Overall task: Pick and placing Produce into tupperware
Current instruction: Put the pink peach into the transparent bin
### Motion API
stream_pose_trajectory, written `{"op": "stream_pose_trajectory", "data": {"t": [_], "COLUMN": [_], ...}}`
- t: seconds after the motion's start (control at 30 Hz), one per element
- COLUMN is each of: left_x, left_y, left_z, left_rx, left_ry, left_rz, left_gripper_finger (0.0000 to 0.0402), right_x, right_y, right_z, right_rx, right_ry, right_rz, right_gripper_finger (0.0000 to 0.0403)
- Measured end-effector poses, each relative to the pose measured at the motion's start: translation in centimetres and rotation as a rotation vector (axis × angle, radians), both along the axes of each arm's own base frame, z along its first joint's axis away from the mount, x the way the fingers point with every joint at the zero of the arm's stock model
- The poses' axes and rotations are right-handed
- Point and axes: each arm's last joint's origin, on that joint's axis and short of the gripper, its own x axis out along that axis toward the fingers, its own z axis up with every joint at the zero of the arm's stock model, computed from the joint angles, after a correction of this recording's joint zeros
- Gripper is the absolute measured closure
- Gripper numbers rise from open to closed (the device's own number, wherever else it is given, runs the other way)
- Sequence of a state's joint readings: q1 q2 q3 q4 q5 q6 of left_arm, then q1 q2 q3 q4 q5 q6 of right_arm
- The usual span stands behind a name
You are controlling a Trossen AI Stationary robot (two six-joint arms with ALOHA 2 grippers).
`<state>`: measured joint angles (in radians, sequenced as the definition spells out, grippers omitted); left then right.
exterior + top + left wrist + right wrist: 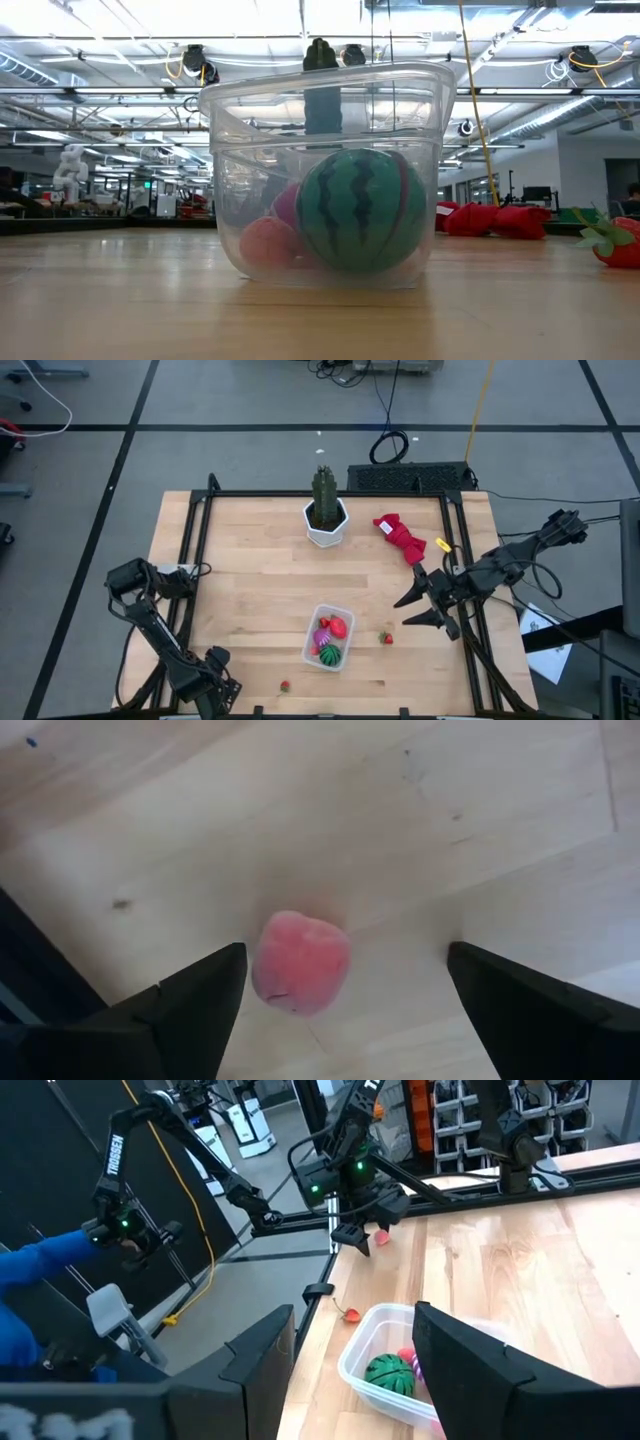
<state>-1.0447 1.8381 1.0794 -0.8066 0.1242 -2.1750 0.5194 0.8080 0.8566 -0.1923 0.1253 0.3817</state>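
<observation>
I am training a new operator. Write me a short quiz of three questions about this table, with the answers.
1. True or false: the green striped ball lies inside the tupperware.
2. Which hand has a pink piece between its open fingers: A, the left hand, or B, the right hand?
3. Fill in: the cactus stands in a white ____.
Key: 1 true; 2 A; 3 pot.

Bright, even ceiling strip lights glare through the tupperware; shadows are soft, and the left wrist's peach is blurred.
</observation>
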Motion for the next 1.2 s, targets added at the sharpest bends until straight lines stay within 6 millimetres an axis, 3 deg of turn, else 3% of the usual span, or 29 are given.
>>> {"op": "stream_pose_trajectory", "data": {"t": [0.47, 1.2], "left_x": [-0.1, -0.7], "left_y": [0.4, 0.1], "left_z": [0.9, 1.3], "left_rx": [-0.018, -0.032], "left_ry": [-0.050, -0.021], "left_rz": [-0.106, -0.061], "left_gripper_finger": [0.0043, 0.0044], "right_x": [1.6, 1.8], "right_y": [0.9, 1.1], "right_z": [-1.2, -0.9], "right_rx": [-0.007, 0.013], "right_ry": [0.063, 0.035], "right_rz": [-0.006, 0.025], "right_gripper_finger": [0.0206, 0.0206]}}
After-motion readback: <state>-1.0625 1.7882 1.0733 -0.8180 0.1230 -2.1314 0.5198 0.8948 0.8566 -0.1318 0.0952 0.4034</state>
